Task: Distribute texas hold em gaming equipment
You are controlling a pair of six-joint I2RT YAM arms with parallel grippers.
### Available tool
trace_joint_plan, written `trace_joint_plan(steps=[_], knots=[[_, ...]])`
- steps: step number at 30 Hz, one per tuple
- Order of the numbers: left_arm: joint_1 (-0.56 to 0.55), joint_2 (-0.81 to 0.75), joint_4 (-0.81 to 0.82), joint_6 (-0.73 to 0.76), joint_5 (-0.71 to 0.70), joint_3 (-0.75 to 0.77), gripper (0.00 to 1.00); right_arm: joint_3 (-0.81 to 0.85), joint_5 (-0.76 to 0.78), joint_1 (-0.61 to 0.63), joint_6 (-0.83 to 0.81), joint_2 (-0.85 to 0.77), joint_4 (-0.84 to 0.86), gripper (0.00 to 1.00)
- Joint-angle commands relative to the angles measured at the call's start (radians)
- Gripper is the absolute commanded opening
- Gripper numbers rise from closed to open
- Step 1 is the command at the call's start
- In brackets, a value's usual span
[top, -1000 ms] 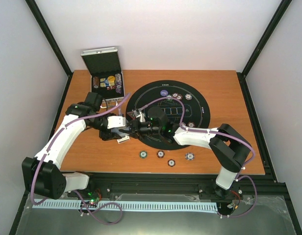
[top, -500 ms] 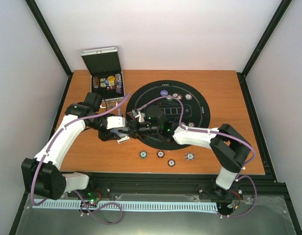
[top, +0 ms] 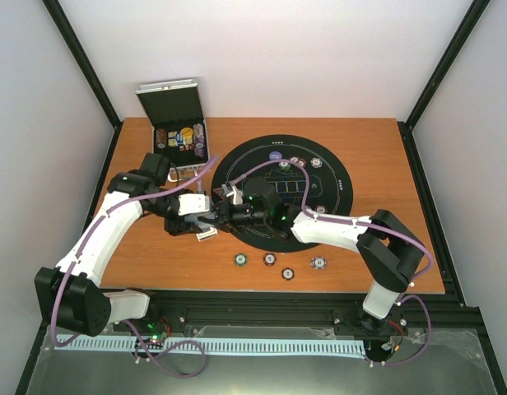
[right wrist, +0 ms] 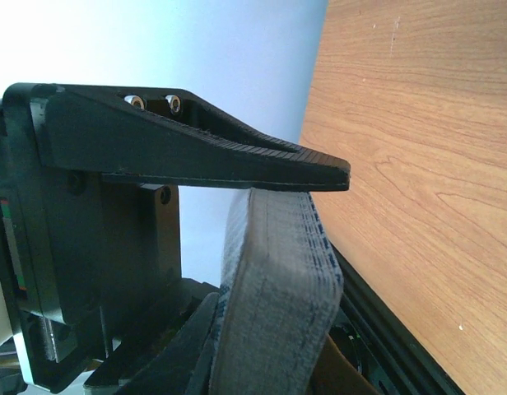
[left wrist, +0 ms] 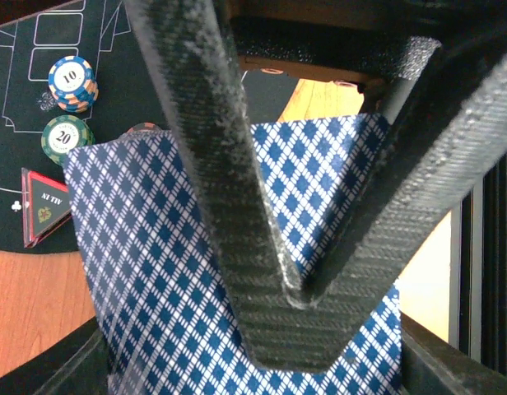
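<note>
card deal: right gripper (right wrist: 313, 247) clamped on card deck (right wrist: 274, 288); left gripper (left wrist: 293, 298) set wide around the deck (left wrist: 155, 247), hold unclear. best slid off singly, slowly.

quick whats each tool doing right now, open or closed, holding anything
left tool: partly open, tips apart around the deck of playing cards; whether it grips a card cannot be told
right tool: closed on the deck of playing cards

Top view count: 4 poker chips (top: 270, 259) loose on bare table (top: 377, 164), 1 purple button disc (top: 275, 155), 1 round mat (top: 340, 185), 1 case (top: 173, 111), 2 arms (top: 105, 234). Chips on the mat are small. Left wrist view: 1 card deck (left wrist: 179, 271), 1 red triangle marker (left wrist: 44, 206), 1 blue "10" chip stack (left wrist: 72, 81), 1 green "20" chip (left wrist: 67, 136).
</note>
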Motion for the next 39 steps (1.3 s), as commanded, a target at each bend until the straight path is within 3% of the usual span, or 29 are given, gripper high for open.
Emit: trace_joint_plan(steps=[1, 5, 8, 10, 16, 24, 27, 32, 34, 36, 39], knots=[[-0.013, -0.056, -0.055, -0.025, 0.164, 0.103, 0.63, -0.068, 0.164, -0.010, -0.036, 0.057, -0.263, 0.03], [-0.013, -0.071, -0.050, -0.041, 0.179, 0.105, 0.54, -0.084, 0.175, -0.014, -0.043, 0.056, -0.273, 0.03], [-0.013, -0.076, -0.050, -0.051, 0.187, 0.112, 0.38, -0.102, 0.177, -0.017, -0.047, 0.056, -0.272, 0.03], [-0.013, -0.074, -0.054, -0.053, 0.188, 0.117, 0.34, -0.109, 0.183, -0.017, -0.051, 0.053, -0.279, 0.03], [-0.013, -0.088, -0.047, -0.063, 0.198, 0.105, 0.45, -0.140, 0.195, -0.019, -0.055, 0.040, -0.286, 0.03], [-0.013, -0.111, 0.004, -0.087, 0.194, 0.073, 0.42, -0.135, 0.208, -0.020, -0.070, 0.021, -0.322, 0.03], [-0.013, -0.111, 0.004, -0.094, 0.193, 0.071, 0.34, -0.142, 0.213, -0.020, -0.078, 0.019, -0.332, 0.03], [-0.013, -0.109, -0.009, -0.093, 0.187, 0.071, 0.04, -0.143, 0.233, -0.018, -0.102, 0.004, -0.366, 0.03], [-0.013, -0.102, -0.014, -0.094, 0.180, 0.069, 0.01, -0.136, 0.239, -0.018, -0.119, -0.004, -0.384, 0.03], [-0.013, -0.094, -0.018, -0.092, 0.168, 0.066, 0.01, -0.115, 0.231, -0.018, -0.142, -0.012, -0.405, 0.07], [-0.013, -0.099, -0.013, -0.087, 0.142, 0.048, 0.01, -0.074, 0.225, -0.019, -0.182, -0.017, -0.460, 0.24]])
